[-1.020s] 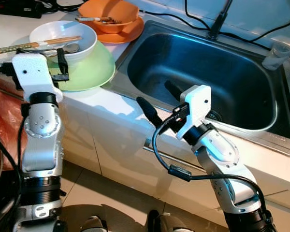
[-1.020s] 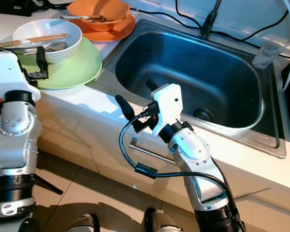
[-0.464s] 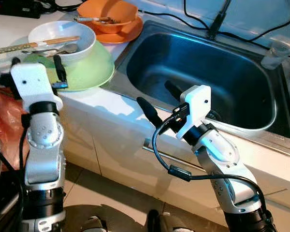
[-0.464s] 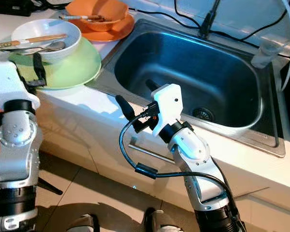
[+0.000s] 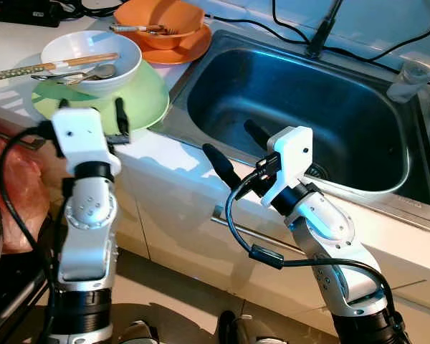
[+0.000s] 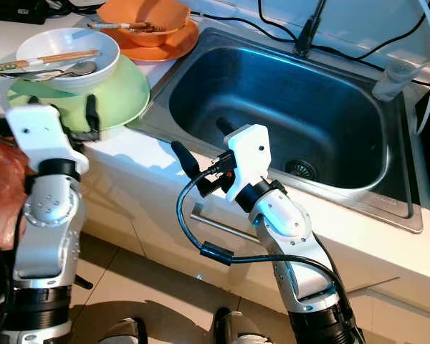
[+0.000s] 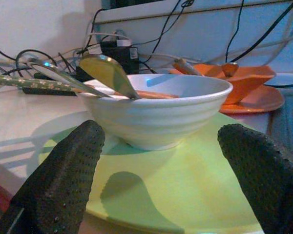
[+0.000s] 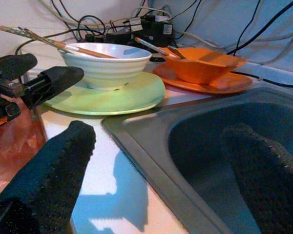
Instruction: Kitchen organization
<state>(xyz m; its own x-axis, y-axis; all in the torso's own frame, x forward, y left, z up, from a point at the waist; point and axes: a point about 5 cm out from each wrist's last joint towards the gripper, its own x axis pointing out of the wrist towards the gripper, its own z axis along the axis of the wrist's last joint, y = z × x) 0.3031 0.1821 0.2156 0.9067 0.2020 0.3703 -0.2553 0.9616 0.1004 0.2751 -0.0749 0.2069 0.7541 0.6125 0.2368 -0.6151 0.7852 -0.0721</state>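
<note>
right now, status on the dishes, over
Left gripper open at green plate's near edge. Right gripper open, empty, over sink rim. White bowl with utensils on plate.

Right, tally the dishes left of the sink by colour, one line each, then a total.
White bowl: 1
Green plate: 1
Orange bowl: 1
Orange plate: 1
Total: 4 dishes
</note>
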